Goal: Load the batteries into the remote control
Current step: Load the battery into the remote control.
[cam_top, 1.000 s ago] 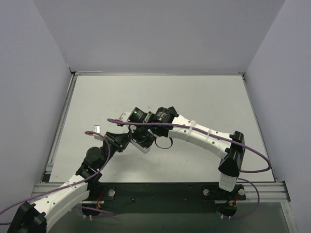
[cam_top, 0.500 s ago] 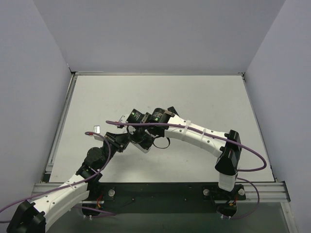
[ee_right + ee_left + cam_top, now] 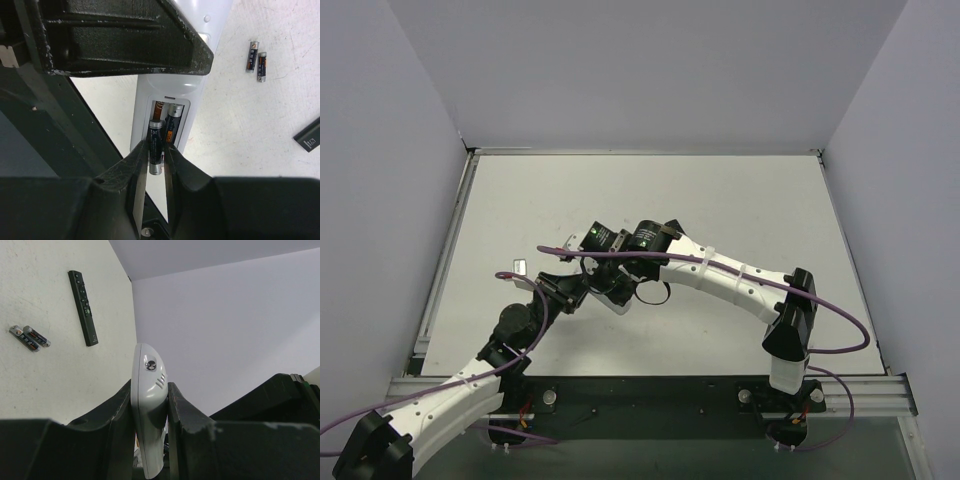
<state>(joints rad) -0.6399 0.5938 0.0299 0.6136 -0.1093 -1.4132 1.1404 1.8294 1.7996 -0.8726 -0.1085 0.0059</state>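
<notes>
My left gripper [image 3: 150,386] is shut on the white remote control [image 3: 148,385], holding it edge-up off the table. In the right wrist view the remote control [image 3: 172,92] shows its back with the compartment open. One battery [image 3: 173,125] lies in the right slot. My right gripper [image 3: 156,148] is shut on a second battery [image 3: 156,142], whose upper end sits in the left slot below the spring while its silvery lower end sticks out past the compartment's edge. From above, both grippers [image 3: 605,280] meet at the table's middle, over the remote control [image 3: 619,299].
Two spare batteries [image 3: 256,57] lie side by side on the table, also in the left wrist view as a pair of batteries [image 3: 29,337]. A slim black remote [image 3: 83,307] lies beyond them. A small pale piece [image 3: 517,267] sits on the left arm's wrist.
The right arm has shifted slightly left toward the remote, its elbow moving with it. The left arm and the remote have stayed put.
</notes>
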